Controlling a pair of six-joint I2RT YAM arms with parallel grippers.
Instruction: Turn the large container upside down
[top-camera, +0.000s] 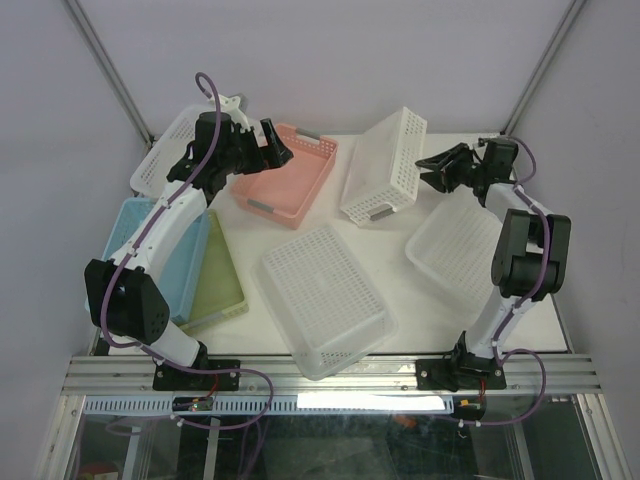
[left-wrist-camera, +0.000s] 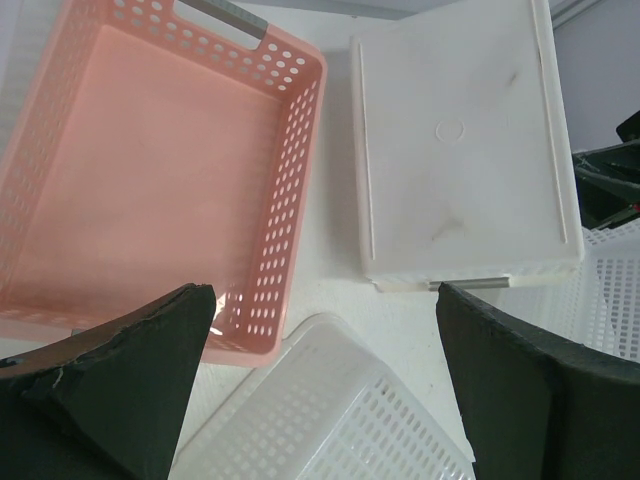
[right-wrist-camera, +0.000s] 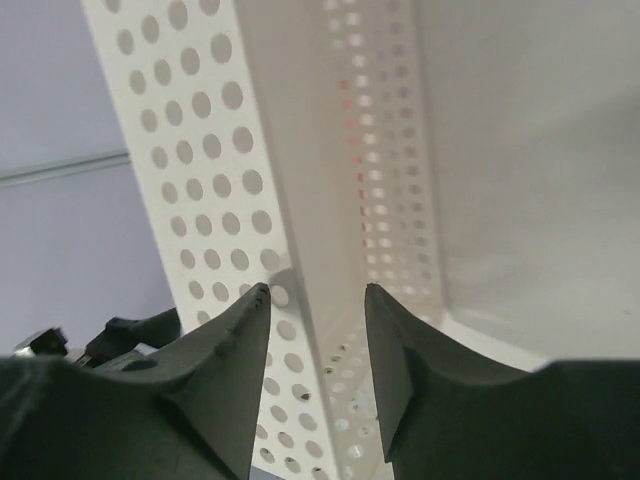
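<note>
Large container (top-camera: 385, 165): white, with perforated walls, a solid base and a grey handle (top-camera: 382, 212) at its near end. It is placed at about one o'clock on the table (top-camera: 245, 235) and is seen tipped up on one long side. The base is turned up and towards ten o'clock, and the open mouth towards three o'clock. It is judged to be part-way through the turn and not yet fully inverted.

Right gripper (top-camera: 424, 174): positioned at the container's three o'clock side, at the raised wall. In the right wrist view the fingers (right-wrist-camera: 230, 350) are parted, with the perforated wall edge seen in the gap. No clamping is seen, so the hold is judged released. Whether either finger touches the wall cannot be told.

Left gripper (top-camera: 278, 145): spread wide and empty, held above the pink basket (top-camera: 285, 180) at eleven o'clock. It is judged to be parked clear of the turning work.

Markings: no brand, label or writing can be read. Only a moulded circle (left-wrist-camera: 449, 130) is noted on the container's base in the left wrist view.

Also listed: a white mesh basket (top-camera: 320, 295) at six o'clock and another white basket (top-camera: 455, 255) at four o'clock.
</note>
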